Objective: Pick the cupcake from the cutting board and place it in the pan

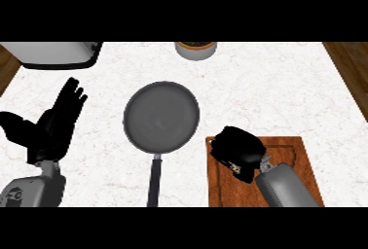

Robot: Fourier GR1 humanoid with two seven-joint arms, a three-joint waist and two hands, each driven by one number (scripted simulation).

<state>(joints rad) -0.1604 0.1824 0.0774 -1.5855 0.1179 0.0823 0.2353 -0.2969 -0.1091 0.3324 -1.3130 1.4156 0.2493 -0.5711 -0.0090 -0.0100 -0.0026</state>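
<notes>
Head view: the right hand [237,150] is curled down over the far-left end of the cutting board [287,163], its fingers seemingly closed round the cupcake, which sits hidden beneath the palm. To do this well, I'd lift straight up before swinging left, since the pan [161,116] lies just beside the hand. Of the cupcake only a pale fleck shows at the palm's lower edge, perhaps its wrapper. The left hand [54,126] rests open, to the left of the pan.
</notes>
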